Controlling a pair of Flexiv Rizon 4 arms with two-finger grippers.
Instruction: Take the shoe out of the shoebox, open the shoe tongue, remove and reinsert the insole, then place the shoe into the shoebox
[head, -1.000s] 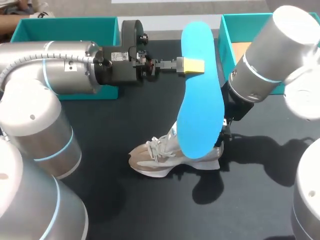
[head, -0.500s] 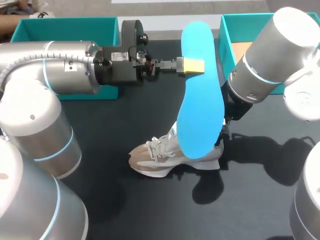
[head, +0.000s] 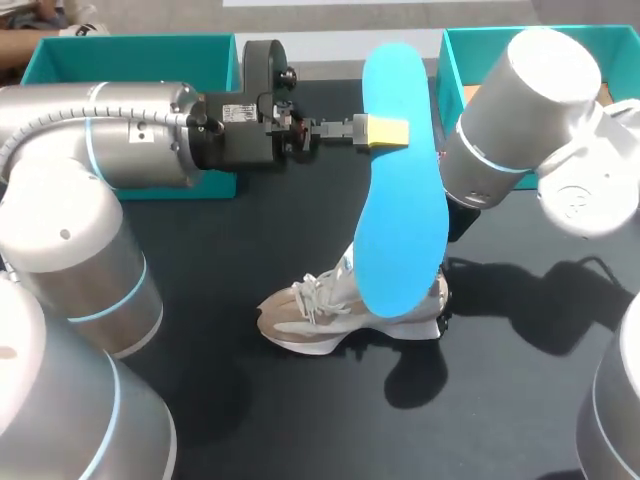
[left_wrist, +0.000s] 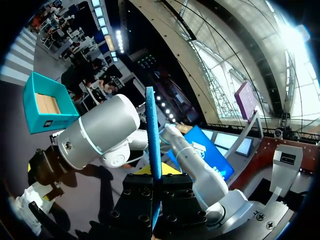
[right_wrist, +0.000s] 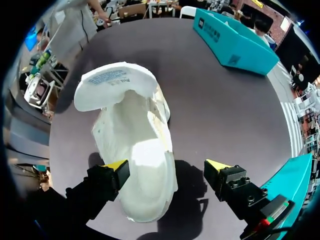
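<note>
Left hand (head: 386, 132) clamped on the blue insole (head: 400, 220) near its narrow end. Long axis hangs downward, wide end just over the shoe (head: 310, 320). Shoe rests on the surface (head: 250, 230), toe to my left. Right hand (right_wrist: 167, 169) open above the heel — the nearer arm.

Matt blue foam insole (head: 400, 200)

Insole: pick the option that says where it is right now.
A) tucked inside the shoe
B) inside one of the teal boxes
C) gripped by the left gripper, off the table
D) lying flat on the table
C: in the head view the left gripper is shut on the blue insole near one end and holds it in the air, while the shoe stands on the table without it.
</note>
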